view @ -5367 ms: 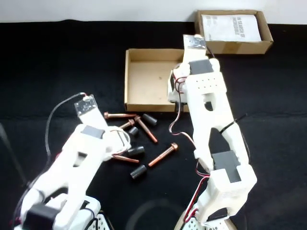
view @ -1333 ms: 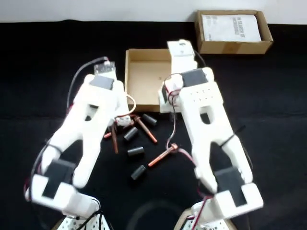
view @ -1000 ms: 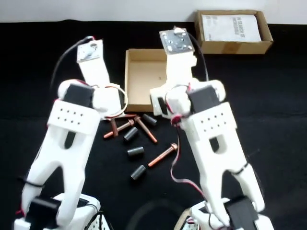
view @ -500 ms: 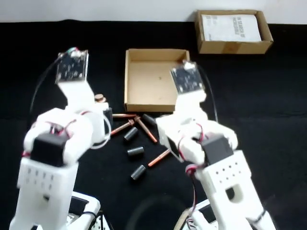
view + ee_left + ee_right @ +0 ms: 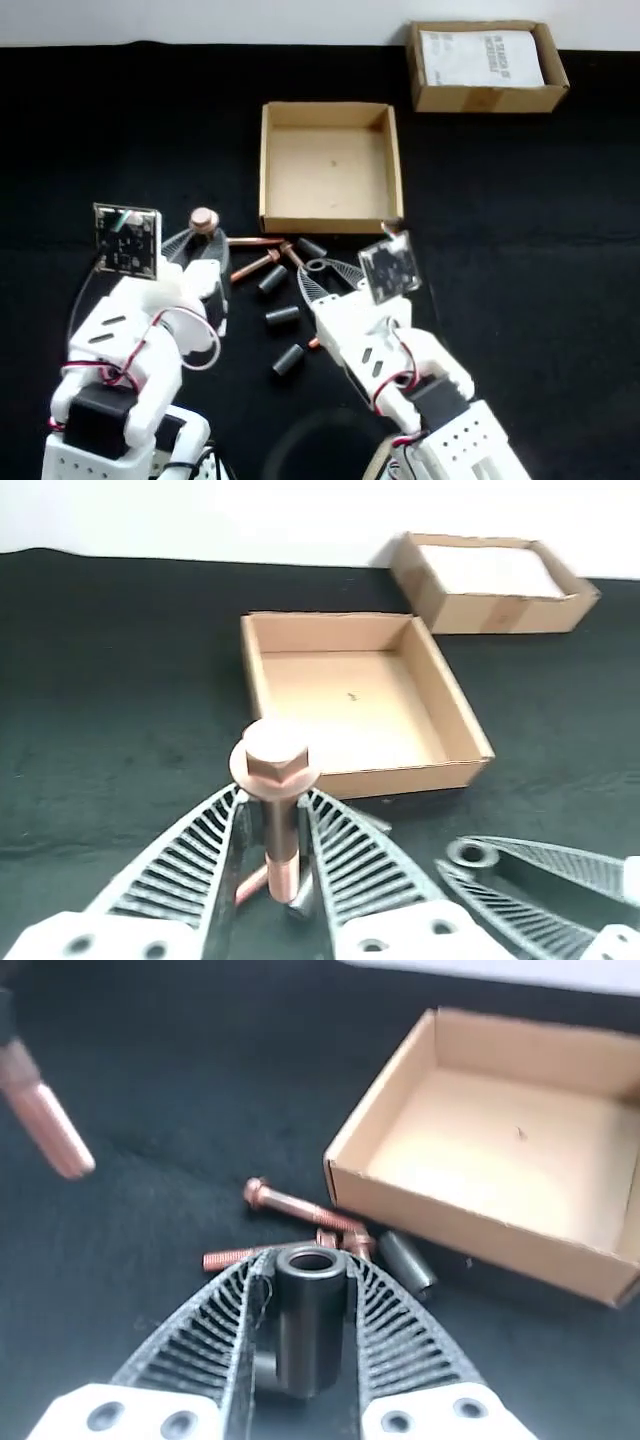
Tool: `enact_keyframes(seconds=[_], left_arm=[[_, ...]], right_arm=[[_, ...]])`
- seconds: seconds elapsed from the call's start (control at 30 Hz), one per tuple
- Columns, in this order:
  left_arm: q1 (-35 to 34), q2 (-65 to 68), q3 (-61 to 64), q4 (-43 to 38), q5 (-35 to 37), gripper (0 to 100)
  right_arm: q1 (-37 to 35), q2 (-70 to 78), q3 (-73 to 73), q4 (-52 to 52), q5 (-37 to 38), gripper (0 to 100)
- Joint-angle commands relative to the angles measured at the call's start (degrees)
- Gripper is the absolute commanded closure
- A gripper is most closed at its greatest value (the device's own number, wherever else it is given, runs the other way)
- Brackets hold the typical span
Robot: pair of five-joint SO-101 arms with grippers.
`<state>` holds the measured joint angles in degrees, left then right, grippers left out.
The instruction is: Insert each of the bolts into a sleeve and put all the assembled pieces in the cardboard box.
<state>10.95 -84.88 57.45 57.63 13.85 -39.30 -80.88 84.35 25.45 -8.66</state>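
The left gripper [image 5: 272, 798] is clenching a copper bolt [image 5: 270, 820] upright, head up, above the black table [image 5: 520, 250]. The right gripper [image 5: 306, 1260] is grasping a black sleeve [image 5: 306, 1330], bore facing up. Between them, loose bolts [image 5: 255, 267] and loose sleeves [image 5: 283, 316] are lying just in front of the open cardboard box [image 5: 266, 170]. The high view is showing a second box [image 5: 480, 97] holding paper beyond it.
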Motion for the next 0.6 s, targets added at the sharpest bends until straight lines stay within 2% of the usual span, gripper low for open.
enact_keyframes(seconds=[0.0,0.13,0.27,0.37,0.57], left_arm=[[4.62,-1.45,1.1,-5.8,5.27,99],[10.77,-1.01,1.36,-11.08,12.22,99],[15.96,-0.84,1.45,-12.22,17.93,99],[17.36,-0.84,1.45,-12.31,18.46,99],[17.36,-0.66,1.1,-18.29,17.14,99]], right_arm=[[-0.48,-4.97,4.79,-8.84,0.35,99.1],[-0.48,-7.52,9.01,-15.43,0.53,99.1],[-0.31,-9.45,12.09,-19.82,0.62,99.1],[-0.4,-10.77,15.16,-22.81,0.62,99.1],[-0.31,-11.82,19.56,-24.84,0.26,99.1]])
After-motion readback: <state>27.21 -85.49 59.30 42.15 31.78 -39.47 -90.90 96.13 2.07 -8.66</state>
